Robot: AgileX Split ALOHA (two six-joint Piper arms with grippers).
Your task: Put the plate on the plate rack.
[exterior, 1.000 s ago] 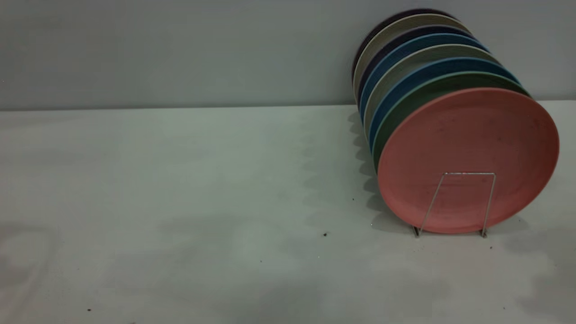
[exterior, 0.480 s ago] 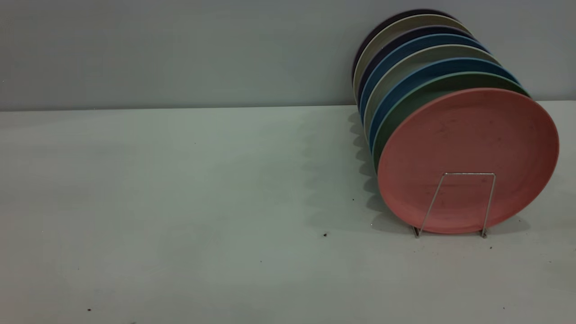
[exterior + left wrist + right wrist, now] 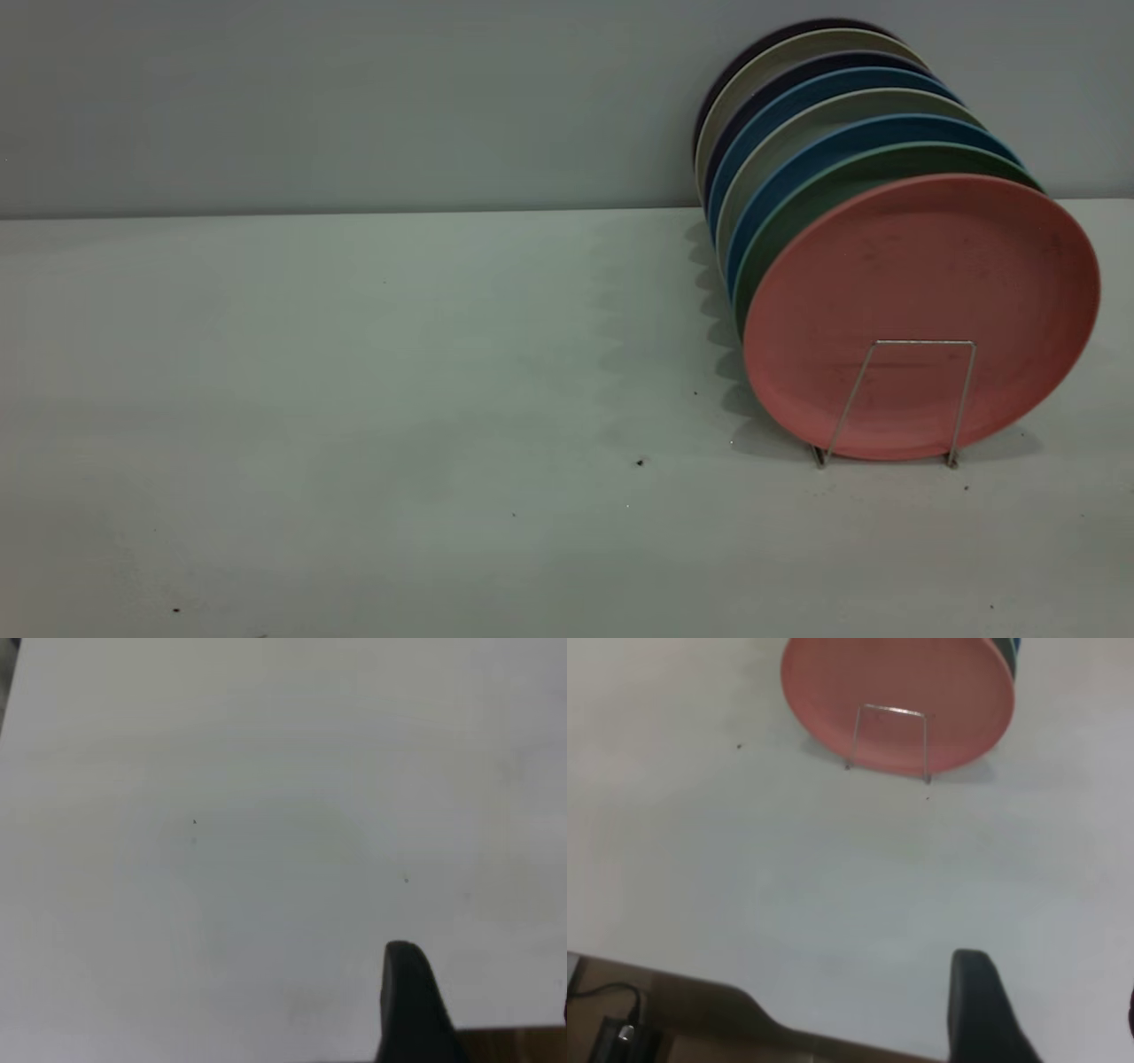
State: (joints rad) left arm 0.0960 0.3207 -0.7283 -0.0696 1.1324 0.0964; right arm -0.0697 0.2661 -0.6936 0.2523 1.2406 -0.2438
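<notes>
The left gripper (image 3: 478, 1010) shows in its own wrist view only as one dark finger (image 3: 409, 1005) and a sliver of another at the frame's edge, hanging over bare white desk (image 3: 266, 815). The fingers stand well apart with nothing between them, so the gripper is released. The right gripper (image 3: 1045, 1010) looks much the same in its wrist view: one dark finger (image 3: 979, 1010) and a hint of the second at the frame's edge, spread wide and holding nothing, above the desk's near edge. Neither arm appears in the exterior view.

Farther out from the right gripper, well apart from it, stands the plate rack (image 3: 904, 399), a thin silver wire frame on the desk (image 3: 354, 399). Its front upright loop crosses the lower face of the plate (image 3: 921, 292). The salmon-pink plate stands on edge in the rack's frontmost slot, leaning slightly back, its face towards the camera.

Just behind it, packed close in a row, stand a green plate (image 3: 797, 208), blue plates (image 3: 780, 173) and paler and darker ones, reaching back to the grey wall (image 3: 354, 97). A few dark specks (image 3: 640, 462) dot the desk near the rack.
</notes>
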